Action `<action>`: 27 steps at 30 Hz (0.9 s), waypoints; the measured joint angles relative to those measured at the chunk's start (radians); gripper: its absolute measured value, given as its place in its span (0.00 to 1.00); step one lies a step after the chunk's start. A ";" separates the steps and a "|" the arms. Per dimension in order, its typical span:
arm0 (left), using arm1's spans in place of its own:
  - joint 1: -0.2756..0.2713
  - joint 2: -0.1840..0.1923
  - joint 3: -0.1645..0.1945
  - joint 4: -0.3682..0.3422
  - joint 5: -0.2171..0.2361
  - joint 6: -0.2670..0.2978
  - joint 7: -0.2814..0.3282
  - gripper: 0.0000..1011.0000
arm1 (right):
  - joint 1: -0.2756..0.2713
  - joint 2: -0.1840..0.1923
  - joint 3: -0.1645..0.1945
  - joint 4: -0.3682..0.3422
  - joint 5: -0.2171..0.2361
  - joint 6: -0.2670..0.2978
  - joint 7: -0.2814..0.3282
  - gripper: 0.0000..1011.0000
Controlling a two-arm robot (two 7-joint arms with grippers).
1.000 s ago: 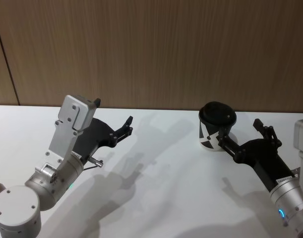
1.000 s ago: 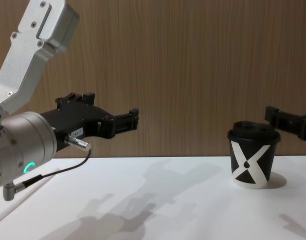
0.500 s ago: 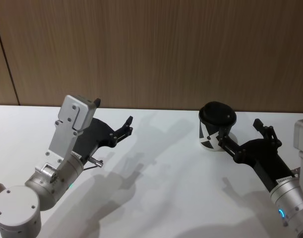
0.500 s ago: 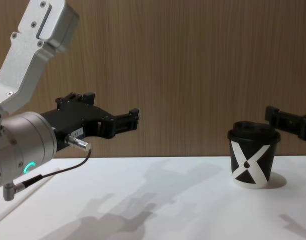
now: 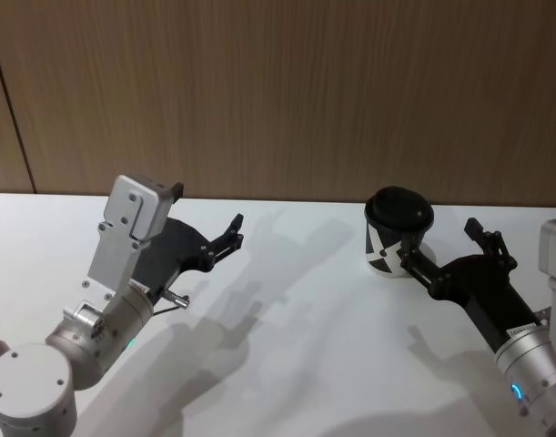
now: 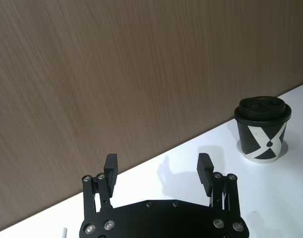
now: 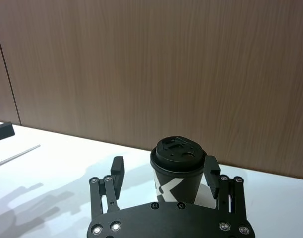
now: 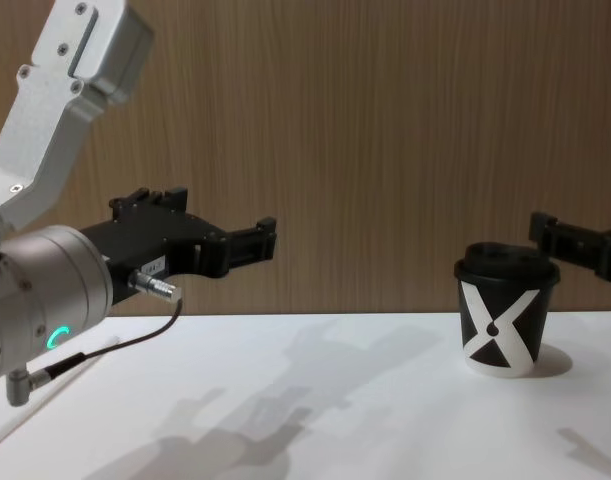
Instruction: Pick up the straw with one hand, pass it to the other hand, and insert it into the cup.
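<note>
The cup [image 5: 398,229], black with a white X and a black lid, stands upright on the white table at the right; it also shows in the chest view [image 8: 498,325]. My right gripper [image 5: 441,244] is open and hovers at lid height just short of the cup, which sits beyond its spread fingers [image 7: 116,171]. My left gripper [image 5: 209,209], on the wrist with the green ring, is open and empty, raised above the table's left side [image 6: 157,167]. The straw [image 7: 15,156] lies flat on the table far to the left; my left arm hides it in the head view.
A brown wood-panelled wall [image 5: 287,91] runs along the table's far edge. The white table [image 5: 296,319] lies bare between the two arms. A thin black cable [image 8: 105,345] hangs from the left wrist.
The left arm has shifted very slightly. Both grippers stay open and the cup has not moved.
</note>
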 joint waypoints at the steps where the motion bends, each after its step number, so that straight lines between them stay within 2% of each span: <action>1: 0.003 -0.001 -0.002 -0.002 -0.003 0.001 0.001 0.99 | 0.000 0.000 0.000 0.000 0.000 0.000 0.000 0.99; 8: 0.049 -0.014 -0.027 -0.043 -0.035 0.030 0.022 0.99 | 0.000 0.000 0.000 0.000 0.000 0.000 0.000 0.99; 15: 0.092 -0.014 -0.050 -0.087 -0.044 0.068 0.052 0.99 | 0.000 0.000 0.000 0.000 0.000 0.000 0.000 0.99; 20: 0.117 -0.007 -0.062 -0.118 -0.035 0.099 0.076 0.99 | 0.000 0.000 0.000 0.000 0.000 0.000 0.000 0.99; 27: 0.151 0.009 -0.078 -0.167 -0.001 0.160 0.122 0.99 | 0.000 0.000 0.000 0.000 0.000 0.000 0.000 0.99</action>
